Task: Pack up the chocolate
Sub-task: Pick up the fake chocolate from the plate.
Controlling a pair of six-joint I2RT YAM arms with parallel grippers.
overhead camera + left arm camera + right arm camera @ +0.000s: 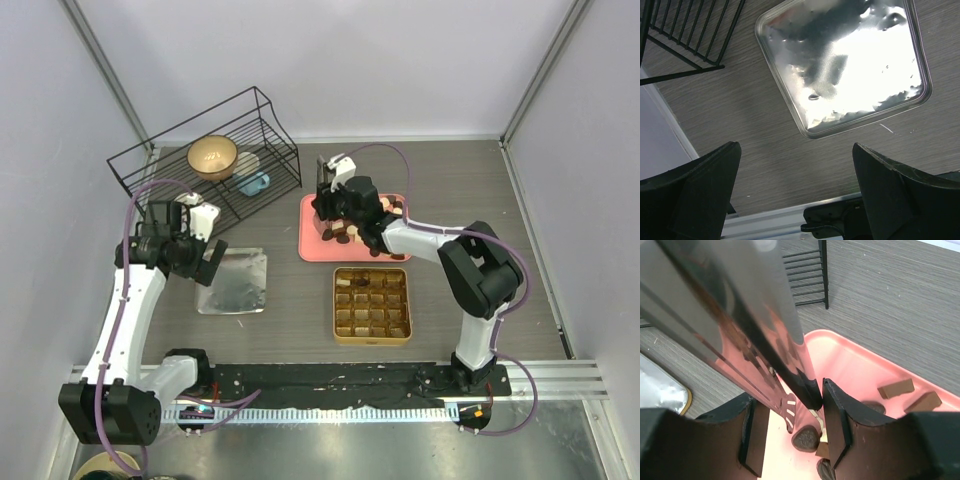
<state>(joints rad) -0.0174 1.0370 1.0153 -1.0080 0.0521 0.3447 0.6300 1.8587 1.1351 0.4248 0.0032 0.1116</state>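
Chocolate pieces (805, 438), small and mostly dark brown, lie on flat pink tray (312, 250), just behind gridded square gold tin (372, 340). Right gripper (790, 395) is over the pink tray, jaws clamped on shiny slotted metal utensil (740, 315), whose tip is just above one dark piece. Left gripper (795, 147) has its jaws wide apart, holds nothing and hovers above square silver metal lid (850, 65) on grey table (765, 150).

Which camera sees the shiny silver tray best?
The left wrist view: the silver tray lies in its upper part, nearly whole. The top view shows it small; the right wrist view catches only a corner.
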